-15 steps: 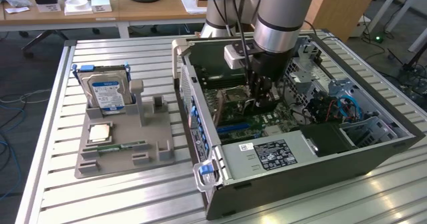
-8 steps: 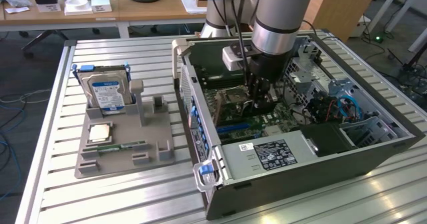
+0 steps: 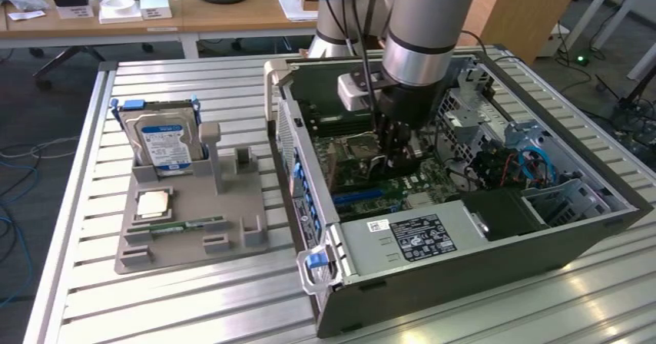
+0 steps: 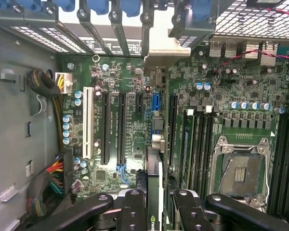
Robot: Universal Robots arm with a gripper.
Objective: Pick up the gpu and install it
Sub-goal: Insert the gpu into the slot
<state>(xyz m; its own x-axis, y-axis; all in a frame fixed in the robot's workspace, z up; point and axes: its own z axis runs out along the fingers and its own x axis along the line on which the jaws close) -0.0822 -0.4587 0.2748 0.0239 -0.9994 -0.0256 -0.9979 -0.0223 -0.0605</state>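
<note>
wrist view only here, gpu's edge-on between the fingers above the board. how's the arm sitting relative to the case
observer: the arm stands near upright and reaches in through the open side of the case. The case lies on its side on a slatted table, and the gripper is low over the motherboard.
operator: what else is on that table
observer: on the exterior view's left of the case, a grey holder carries a silver hard drive standing upright and a green memory stick lying flat.
</note>
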